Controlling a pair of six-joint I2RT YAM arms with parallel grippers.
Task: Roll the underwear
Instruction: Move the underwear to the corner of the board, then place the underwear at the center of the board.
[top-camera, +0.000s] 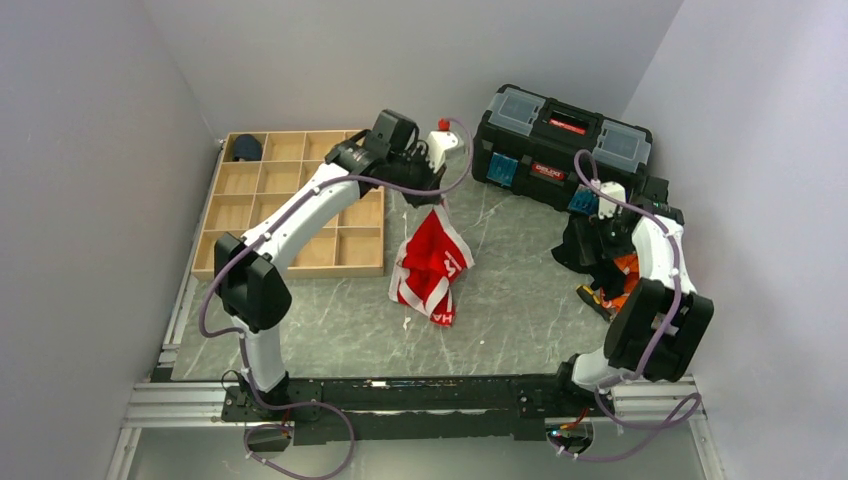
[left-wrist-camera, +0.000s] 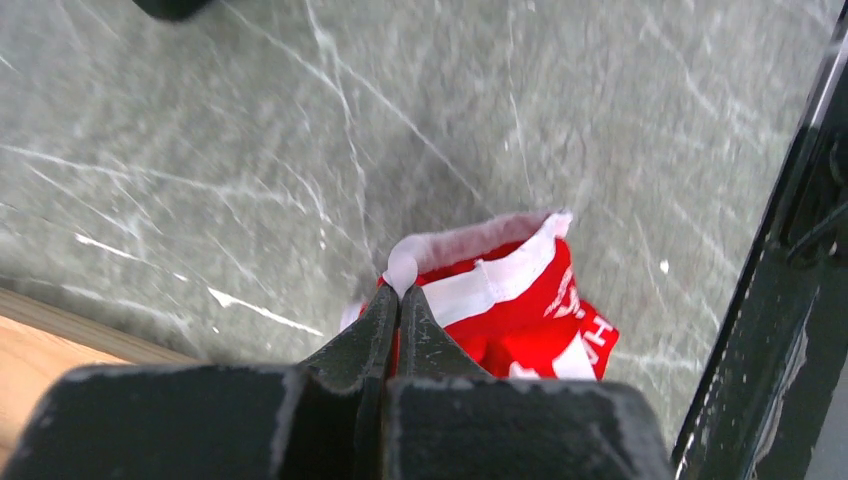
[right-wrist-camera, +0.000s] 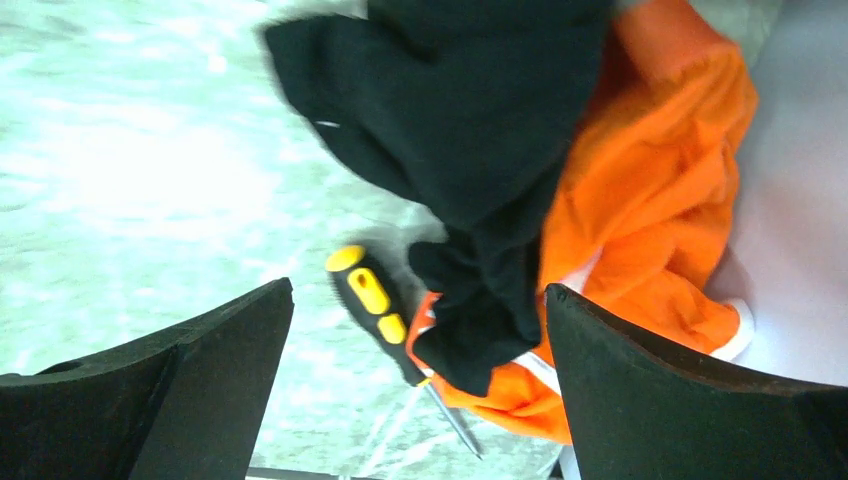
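Observation:
The red underwear (top-camera: 432, 262) with white trim hangs unrolled over the middle of the table, its lower end touching the marble top. My left gripper (top-camera: 436, 197) is shut on its upper white-trimmed edge. In the left wrist view the two fingertips (left-wrist-camera: 398, 295) pinch the white band, and the red fabric (left-wrist-camera: 520, 320) droops below them. My right gripper (right-wrist-camera: 420, 310) stands wide open at the right side, above a pile of black cloth (right-wrist-camera: 470, 130) and orange cloth (right-wrist-camera: 650, 220), gripping nothing.
A wooden divided tray (top-camera: 262, 190) lies at the back left with a dark navy bundle (top-camera: 246, 148) in its far corner cell. A black toolbox (top-camera: 560, 148) stands at the back right. A yellow-and-black screwdriver (right-wrist-camera: 375, 300) lies beside the cloth pile.

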